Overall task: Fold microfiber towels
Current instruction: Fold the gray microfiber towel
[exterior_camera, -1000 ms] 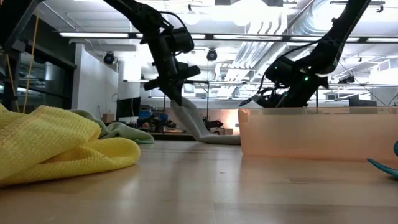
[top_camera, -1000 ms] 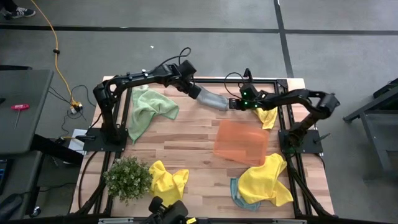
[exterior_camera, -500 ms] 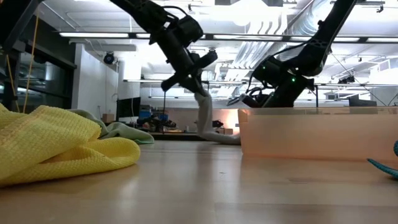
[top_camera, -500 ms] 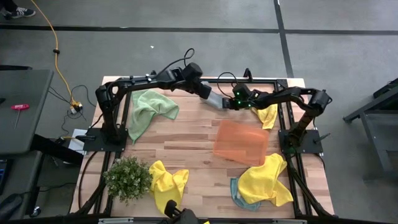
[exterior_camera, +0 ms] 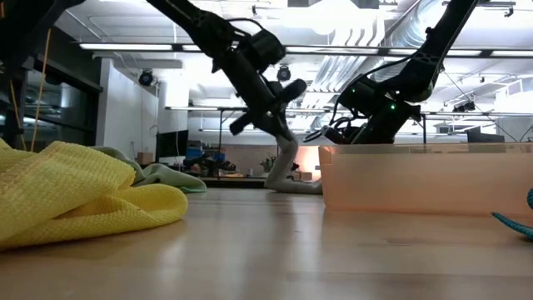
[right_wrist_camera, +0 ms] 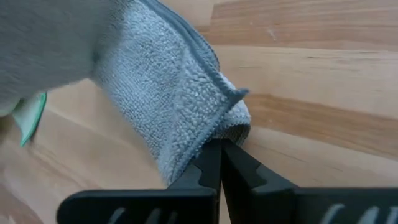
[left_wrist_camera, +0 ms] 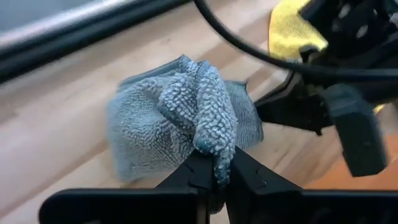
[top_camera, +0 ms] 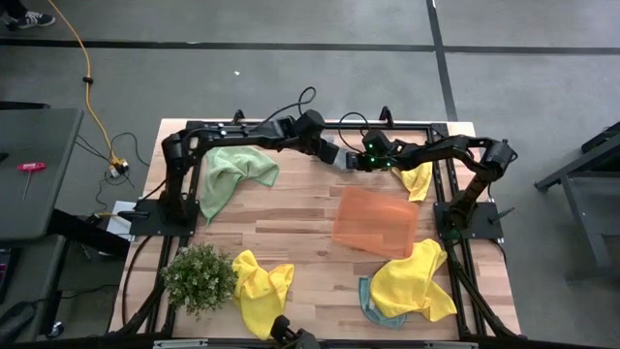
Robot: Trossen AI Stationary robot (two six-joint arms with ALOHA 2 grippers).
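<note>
from above, the left gripper (top_camera: 332,153) and right gripper (top_camera: 355,161) meet at the table's far edge, the grey-blue towel (top_camera: 340,158) bunched between them. low view: the towel hangs from the left gripper down to the wood beside the orange tray (exterior_camera: 416,177). each wrist view shows fingers pinched tight on a towel fold. the fold looks mid-way; next likely laying it flat.

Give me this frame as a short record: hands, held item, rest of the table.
left hand: shut on grey-blue towel, far edge of table
right hand: shut on same towel, opposite end
green towel: loose, left side
yellow towels: three, unfolded
orange tray: right of centre
plant: near-left corner
</note>
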